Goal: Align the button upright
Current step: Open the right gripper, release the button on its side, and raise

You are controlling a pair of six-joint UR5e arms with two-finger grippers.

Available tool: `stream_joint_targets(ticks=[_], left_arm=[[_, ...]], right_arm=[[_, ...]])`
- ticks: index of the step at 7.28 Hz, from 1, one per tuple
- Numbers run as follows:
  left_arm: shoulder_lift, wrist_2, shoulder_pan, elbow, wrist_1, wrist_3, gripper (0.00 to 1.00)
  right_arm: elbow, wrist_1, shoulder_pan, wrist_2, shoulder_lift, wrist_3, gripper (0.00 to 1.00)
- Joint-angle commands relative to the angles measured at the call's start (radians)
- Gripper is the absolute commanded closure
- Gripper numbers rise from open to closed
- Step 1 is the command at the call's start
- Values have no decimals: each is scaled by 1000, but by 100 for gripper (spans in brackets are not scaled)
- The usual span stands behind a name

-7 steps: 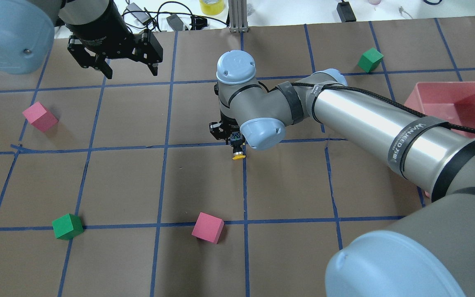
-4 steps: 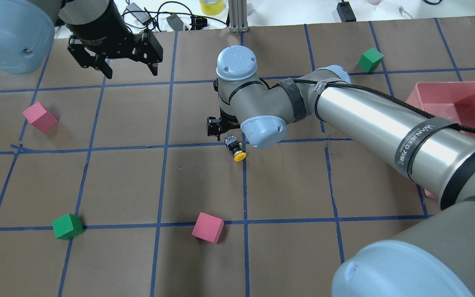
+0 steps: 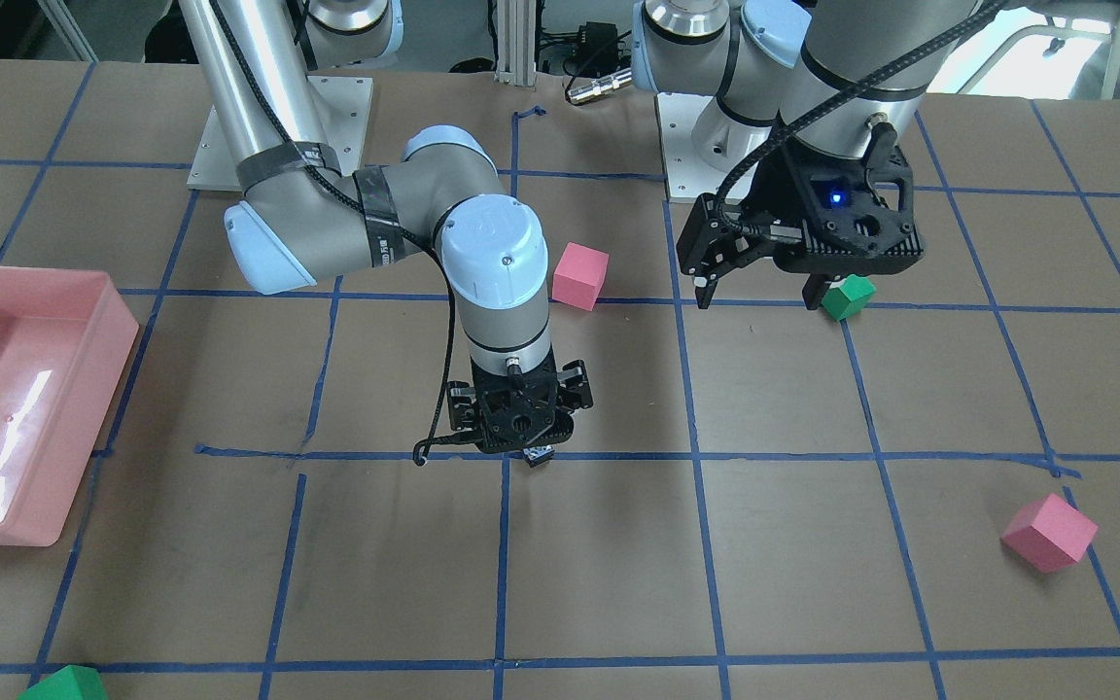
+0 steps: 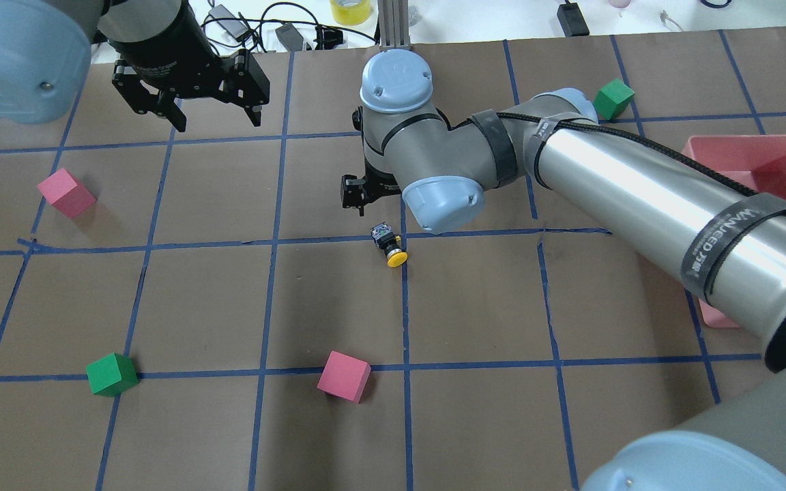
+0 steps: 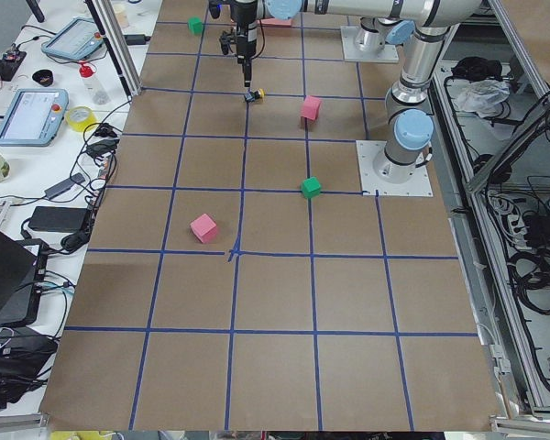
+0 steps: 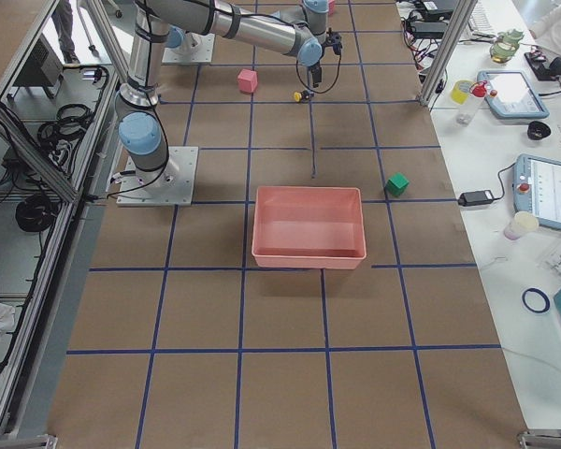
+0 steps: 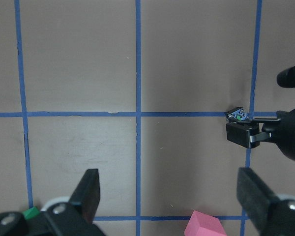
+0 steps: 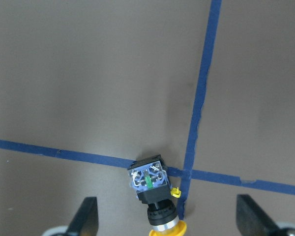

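Note:
The button [image 4: 388, 247] lies on its side on the brown table, on a blue tape crossing, its yellow cap toward the robot. The right wrist view shows its black body and silvery end [image 8: 150, 179] from above. My right gripper [image 4: 374, 203] hangs open just above and beyond it, not touching; its fingers [image 8: 86, 216] stand wide apart. In the front view the gripper [image 3: 521, 447] hides most of the button [image 3: 541, 454]. My left gripper [image 4: 219, 121] is open and empty, high over the far left of the table; it also shows in the front view [image 3: 757, 292].
Pink cubes [image 4: 65, 193] [image 4: 344, 376] and green cubes [image 4: 112, 374] [image 4: 613, 99] lie scattered around. A pink bin [image 4: 761, 164] stands at the right edge. The right arm's forearm [image 4: 638, 198] crosses the right half of the table.
My right gripper has let go of the button and drawn almost straight up. The button stays on the table on its side. The left arm has not moved.

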Motion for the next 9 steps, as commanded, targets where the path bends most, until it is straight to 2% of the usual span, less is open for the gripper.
stream_joint_targets(ticks=[1, 5, 6, 8, 9], left_arm=[[5, -2, -1, -24, 2, -3, 0], [5, -3, 0, -107, 35, -10, 0], [4, -3, 0, -110, 48, -10, 0], [2, -3, -7, -170, 100, -21, 0], [4, -2, -18, -233, 216, -129, 0]], right_arm=[[-5, 75, -57, 2, -40, -79, 0], [-6, 358, -292, -18, -309, -348, 0], [1, 440, -323, -45, -383, -397, 0], [0, 463, -330, -53, -474, -434, 0], [0, 464, -333, -53, -477, -434, 0]])
